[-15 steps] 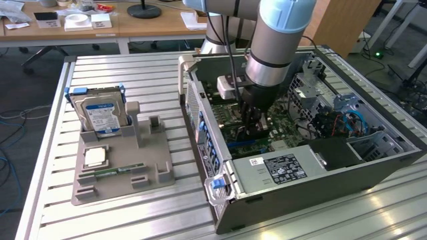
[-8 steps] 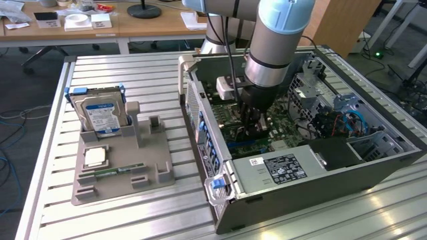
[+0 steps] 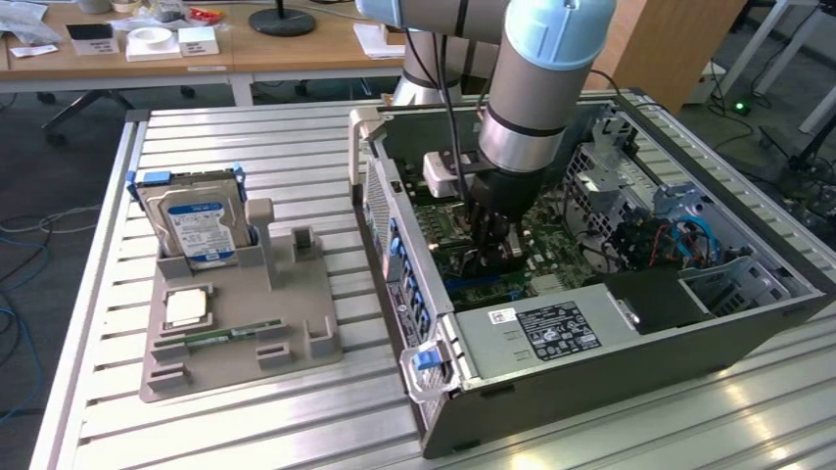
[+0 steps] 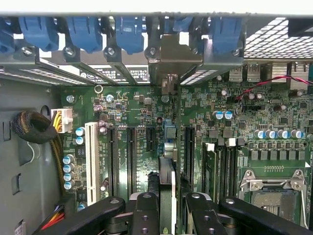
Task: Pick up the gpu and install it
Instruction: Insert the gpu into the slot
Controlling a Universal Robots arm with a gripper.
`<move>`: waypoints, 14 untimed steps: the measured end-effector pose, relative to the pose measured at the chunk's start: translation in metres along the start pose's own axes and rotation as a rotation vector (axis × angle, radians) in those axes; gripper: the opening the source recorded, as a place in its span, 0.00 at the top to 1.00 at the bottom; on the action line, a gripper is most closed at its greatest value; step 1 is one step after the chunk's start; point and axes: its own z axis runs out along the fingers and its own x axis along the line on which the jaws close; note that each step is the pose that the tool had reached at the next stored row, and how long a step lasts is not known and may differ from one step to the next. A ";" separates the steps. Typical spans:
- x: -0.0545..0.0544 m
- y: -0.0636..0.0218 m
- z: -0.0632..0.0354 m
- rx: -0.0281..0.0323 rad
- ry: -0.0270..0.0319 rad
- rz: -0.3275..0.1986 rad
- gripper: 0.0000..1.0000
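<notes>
Gripper: my gripper [image 3: 499, 257] is down inside the open computer case [image 3: 731, 323], just over the motherboard [image 4: 234, 127]. In the wrist view the two dark fingers [image 4: 146, 213] are closed in on a thin card seen edge-on.
Held item: I take that card for the gpu [image 4: 166, 188]; its narrow edge stands between the fingers, silver bracket [image 4: 172, 63] at the far end by the blue slot latches [image 4: 129, 32].
Key relation: the gpu's long axis runs straight away from the wrist toward the case's rear slot wall, parallel to the black expansion slots [image 4: 131, 156] and lying between them.
Seating: I cannot tell whether the card's edge is in a slot or just above one.
Elsewhere: on the gray fixture tray [image 3: 307, 343] at the exterior view's left stand the hard drive [image 3: 196, 227] and a narrow memory stick [image 3: 215, 336], well apart from the gripper.
</notes>
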 end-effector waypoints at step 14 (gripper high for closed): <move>0.000 0.0001 0.0041 -0.0002 0.0004 0.000 0.74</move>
